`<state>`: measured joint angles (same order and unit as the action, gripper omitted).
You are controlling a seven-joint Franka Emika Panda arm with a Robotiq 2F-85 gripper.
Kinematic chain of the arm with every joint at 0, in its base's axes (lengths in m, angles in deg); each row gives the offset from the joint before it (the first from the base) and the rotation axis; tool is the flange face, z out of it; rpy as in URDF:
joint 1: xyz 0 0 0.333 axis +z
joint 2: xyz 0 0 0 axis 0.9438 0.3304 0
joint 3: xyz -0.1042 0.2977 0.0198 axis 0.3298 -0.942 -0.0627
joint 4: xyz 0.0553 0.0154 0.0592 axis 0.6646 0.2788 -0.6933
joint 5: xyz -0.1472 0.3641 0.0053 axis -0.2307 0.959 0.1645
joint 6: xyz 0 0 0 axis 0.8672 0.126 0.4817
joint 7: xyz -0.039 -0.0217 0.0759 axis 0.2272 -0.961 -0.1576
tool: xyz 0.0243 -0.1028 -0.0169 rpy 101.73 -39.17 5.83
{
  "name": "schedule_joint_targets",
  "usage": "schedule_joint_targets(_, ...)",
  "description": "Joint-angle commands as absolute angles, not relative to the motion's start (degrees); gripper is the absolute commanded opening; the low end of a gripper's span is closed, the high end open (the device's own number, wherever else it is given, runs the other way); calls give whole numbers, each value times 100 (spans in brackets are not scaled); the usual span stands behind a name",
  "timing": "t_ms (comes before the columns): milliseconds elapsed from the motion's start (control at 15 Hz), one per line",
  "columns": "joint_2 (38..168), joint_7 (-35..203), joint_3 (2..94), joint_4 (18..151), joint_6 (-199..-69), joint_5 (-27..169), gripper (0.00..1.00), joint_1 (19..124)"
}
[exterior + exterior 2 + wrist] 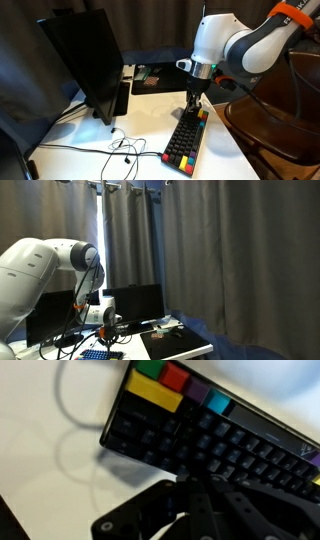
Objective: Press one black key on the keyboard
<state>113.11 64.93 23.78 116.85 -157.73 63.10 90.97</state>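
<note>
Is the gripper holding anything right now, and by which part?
Nothing appears to be held; the gripper is down over the keyboard and grasps no part of it.

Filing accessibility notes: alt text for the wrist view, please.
The dark gripper hangs low over the black keys of a keyboard that runs diagonally across a white table; contact is unclear. Green, red, yellow, purple and cyan keys line its upper edge, and a thin cable's shadow loops beside it.

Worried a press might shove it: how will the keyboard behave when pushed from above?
The keyboard lies flat on the white table, so it probably won't tip. Its slab looks rigid. Compact, so perhaps light; might slide.
</note>
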Motion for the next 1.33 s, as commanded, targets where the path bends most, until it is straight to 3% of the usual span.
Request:
schedule_joint_targets(0,11434,6410,2456,11576,-15865,6181,0,9117)
schedule_joint_targets(1267,11659,6367,2501,11471,-16033,6197,0,9103)
